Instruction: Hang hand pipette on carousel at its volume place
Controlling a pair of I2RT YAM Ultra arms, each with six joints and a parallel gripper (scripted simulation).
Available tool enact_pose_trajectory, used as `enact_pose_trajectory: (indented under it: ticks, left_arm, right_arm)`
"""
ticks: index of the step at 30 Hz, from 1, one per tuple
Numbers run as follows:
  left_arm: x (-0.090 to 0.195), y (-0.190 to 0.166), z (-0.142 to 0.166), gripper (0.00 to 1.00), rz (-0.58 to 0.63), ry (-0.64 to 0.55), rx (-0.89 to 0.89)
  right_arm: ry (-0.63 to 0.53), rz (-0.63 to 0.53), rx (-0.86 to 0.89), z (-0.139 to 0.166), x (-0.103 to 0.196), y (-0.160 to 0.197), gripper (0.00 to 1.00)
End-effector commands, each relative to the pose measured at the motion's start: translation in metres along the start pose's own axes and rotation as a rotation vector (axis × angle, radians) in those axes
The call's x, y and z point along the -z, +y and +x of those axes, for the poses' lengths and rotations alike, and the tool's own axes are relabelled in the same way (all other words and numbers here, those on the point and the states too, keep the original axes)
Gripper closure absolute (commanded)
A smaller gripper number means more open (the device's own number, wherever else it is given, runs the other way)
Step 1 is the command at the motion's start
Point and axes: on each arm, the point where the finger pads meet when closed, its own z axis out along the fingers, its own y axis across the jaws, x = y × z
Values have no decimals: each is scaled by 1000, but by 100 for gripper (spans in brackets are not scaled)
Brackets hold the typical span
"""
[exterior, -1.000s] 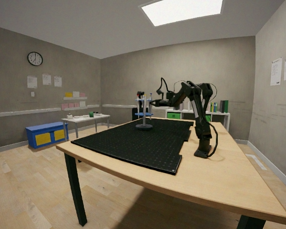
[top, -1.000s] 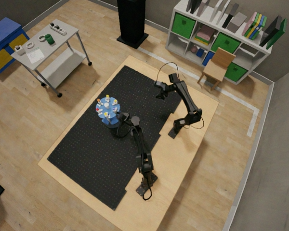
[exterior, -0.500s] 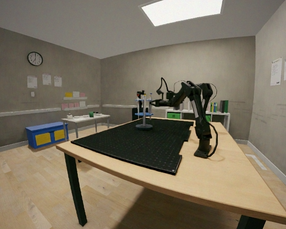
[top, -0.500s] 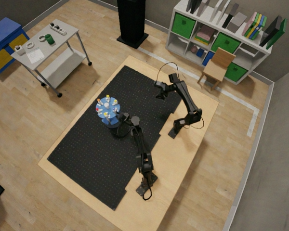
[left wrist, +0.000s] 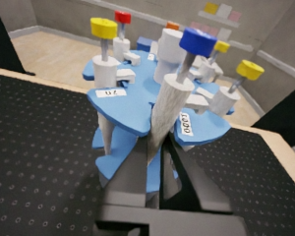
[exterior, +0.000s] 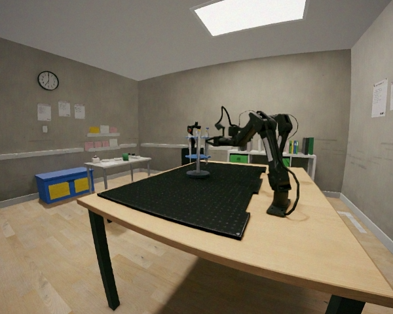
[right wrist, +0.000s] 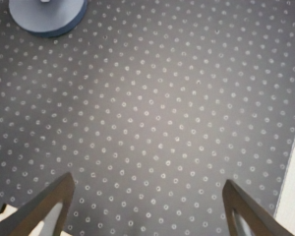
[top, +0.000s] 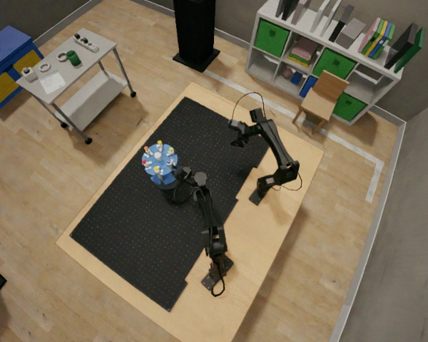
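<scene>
Left gripper (top: 174,169) (exterior: 208,140) (left wrist: 159,152): nearly closed, clamping blue-button pipette (top: 170,162) (exterior: 207,129) (left wrist: 171,100), upright but tilted, at carousel (top: 160,154) (exterior: 198,157) (left wrist: 125,105) slot ahead of fingertips. Keep grip; straighten pipette, ease forward, confirm hook behind rail before releasing.
</scene>
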Motion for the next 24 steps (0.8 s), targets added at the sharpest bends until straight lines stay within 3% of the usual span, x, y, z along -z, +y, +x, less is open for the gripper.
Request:
enact_pose_trajectory:
  ticks: [1, 17, 18, 22, 24]
  left_arm:
    - [0, 9, -28, 88, -30, -36, 36]
    - [0, 9, -28, 88, -30, -36, 36]
    - [1, -2, -8, 88, -52, -9, 6]
    - [1, -2, -7, 88, -199, -8, 12]
    - [1, -2, -7, 88, -202, -9, 17]
  right_arm:
    - [-32, 12, 18, -8, 5, -3, 0]
    - [-32, 12, 18, -8, 5, -3, 0]
    - [-32, 12, 18, -8, 5, -3, 0]
    - [-32, 12, 18, -8, 5, -3, 0]
    - [-32, 12, 18, -8, 5, -3, 0]
